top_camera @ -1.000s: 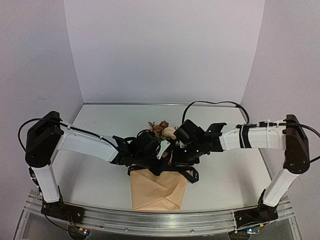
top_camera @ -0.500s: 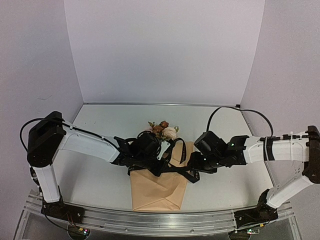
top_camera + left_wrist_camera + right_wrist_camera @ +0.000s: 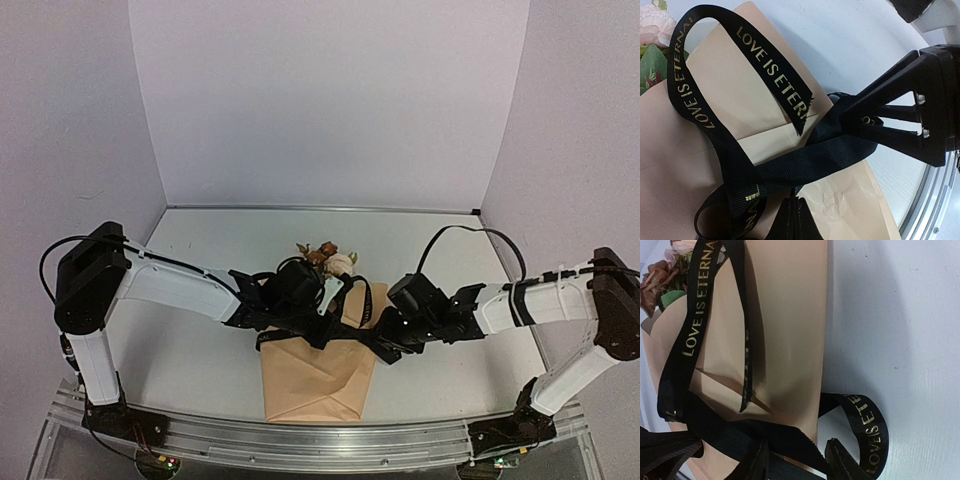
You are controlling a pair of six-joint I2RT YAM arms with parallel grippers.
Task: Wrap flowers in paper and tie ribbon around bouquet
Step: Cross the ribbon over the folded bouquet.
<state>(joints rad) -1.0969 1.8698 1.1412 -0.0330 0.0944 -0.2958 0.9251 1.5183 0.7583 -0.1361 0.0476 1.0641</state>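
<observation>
Outward my right pincer (image 3: 797,447) has slid, now beside the bouquet (image 3: 315,380) lying on the desk (image 3: 190,360), jaws apart astride the ribbon (image 3: 695,325). My left pincer (image 3: 794,212) clenches it. A missed bite would let it slacken.

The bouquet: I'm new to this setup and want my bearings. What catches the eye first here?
A tan paper cone lies near-centre on the table, with pink and brown flowers peeking from its far end. A black ribbon with gold lettering loops over it, and the left gripper and right gripper meet there from either side.
</observation>
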